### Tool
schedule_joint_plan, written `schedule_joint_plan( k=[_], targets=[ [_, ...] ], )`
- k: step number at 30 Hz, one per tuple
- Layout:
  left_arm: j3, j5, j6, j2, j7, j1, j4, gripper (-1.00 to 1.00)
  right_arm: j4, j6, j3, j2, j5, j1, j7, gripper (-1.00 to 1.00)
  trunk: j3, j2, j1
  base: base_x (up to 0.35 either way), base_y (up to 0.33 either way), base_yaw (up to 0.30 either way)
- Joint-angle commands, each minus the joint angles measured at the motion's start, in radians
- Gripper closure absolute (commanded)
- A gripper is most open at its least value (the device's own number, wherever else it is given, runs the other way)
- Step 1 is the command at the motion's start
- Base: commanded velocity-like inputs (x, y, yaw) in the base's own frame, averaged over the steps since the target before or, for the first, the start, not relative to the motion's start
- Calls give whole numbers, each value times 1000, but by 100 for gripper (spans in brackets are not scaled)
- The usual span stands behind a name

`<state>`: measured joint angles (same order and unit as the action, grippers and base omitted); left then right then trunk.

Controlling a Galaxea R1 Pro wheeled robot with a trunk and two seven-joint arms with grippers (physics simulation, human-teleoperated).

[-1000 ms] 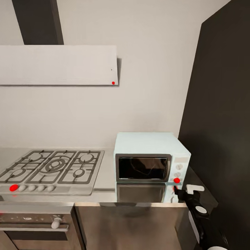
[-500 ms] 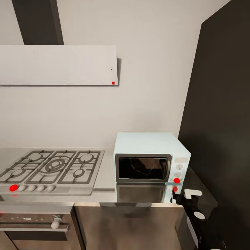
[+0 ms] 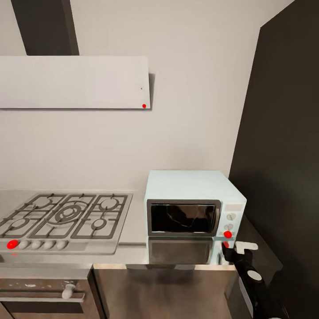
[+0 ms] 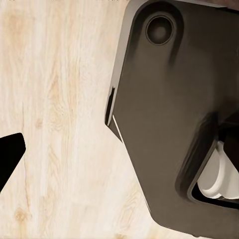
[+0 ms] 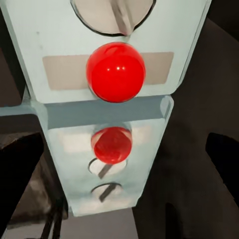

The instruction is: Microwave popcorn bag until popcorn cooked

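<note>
The pale mint-blue microwave point(image 3: 190, 208) stands on the steel countertop point(image 3: 133, 232) with its dark glass door closed. The popcorn bag and popcorn are hidden. My right gripper point(image 3: 235, 249) hovers at the microwave's lower right corner, just below its red dot point(image 3: 227, 234). In the right wrist view the red dot point(image 5: 115, 71) sits close ahead on the control panel point(image 5: 55, 30), mirrored in the worktop, and the dark fingers point(image 5: 17, 174) stand wide apart, open and empty. One dark finger point(image 4: 9, 158) of my left gripper hangs over wooden floor.
A gas hob point(image 3: 66, 217) with grey grates lies left of the microwave, under a white hood point(image 3: 75, 82). A steel oven point(image 3: 44, 290) sits below the hob. A tall dark cabinet point(image 3: 283, 155) closes off the right side. The robot's dark base point(image 4: 169, 124) lies below the left arm.
The head view has shifted slightly, so the hob sits a little lower and further left, and the microwave's right side a little further right. The right gripper stays near the microwave's red dot.
</note>
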<state>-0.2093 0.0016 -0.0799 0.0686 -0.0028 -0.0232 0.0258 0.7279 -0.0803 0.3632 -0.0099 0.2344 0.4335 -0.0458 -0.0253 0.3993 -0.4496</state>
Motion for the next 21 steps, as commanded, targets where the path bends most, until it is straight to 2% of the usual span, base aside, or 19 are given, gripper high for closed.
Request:
schedule_joint_plan(
  k=[1,12,17,21],
  targets=[
    [-5,0,-6,0,0,0,2,-100,-1,-4,5,1,10,1,-5,100,0,1,0,15,0,0],
    [-5,0,-6,0,0,0,2,-100,-1,-4,5,1,8,1,-5,100,0,1,0,2,0,0],
    [-5,0,-6,0,0,0,2,-100,-1,-4,5,1,8,1,-5,100,0,1,0,191,0,0],
    [-5,1,-6,0,0,0,2,-100,-1,-4,5,1,8,1,-5,100,0,1,0,45,0,0]
  ],
)
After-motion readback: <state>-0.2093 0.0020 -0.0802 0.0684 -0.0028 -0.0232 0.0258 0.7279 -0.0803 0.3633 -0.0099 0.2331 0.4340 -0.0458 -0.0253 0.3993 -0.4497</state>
